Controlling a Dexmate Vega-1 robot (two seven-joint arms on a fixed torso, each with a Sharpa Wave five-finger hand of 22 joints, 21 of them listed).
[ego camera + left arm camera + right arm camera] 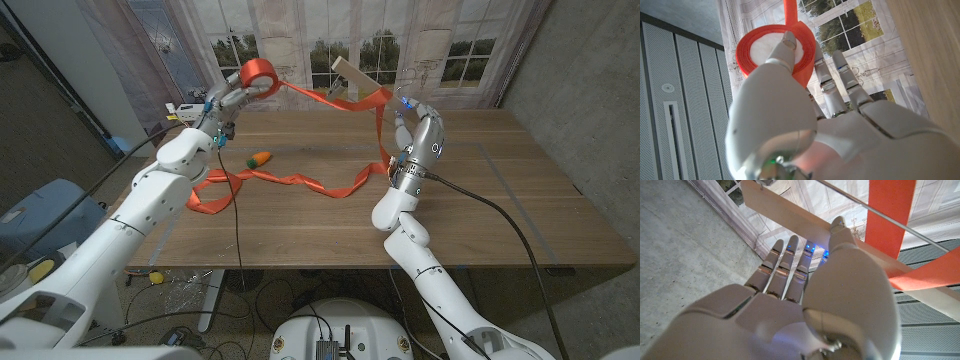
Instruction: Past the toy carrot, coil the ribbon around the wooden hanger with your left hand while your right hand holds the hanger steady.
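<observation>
Above the counter (500, 200), with the spool (258, 74) gripped in the left hand (232, 98) and the hanger (362, 82) seemingly clasped by the right hand (415, 135), ribbon (330, 100) should be kept taut.

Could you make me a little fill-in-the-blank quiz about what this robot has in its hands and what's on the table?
1. The left hand holds up a roll of red ____.
2. The right hand holds a wooden ____.
3. The small orange toy lying on the table is a ____.

Missing words: ribbon; hanger; carrot
</observation>
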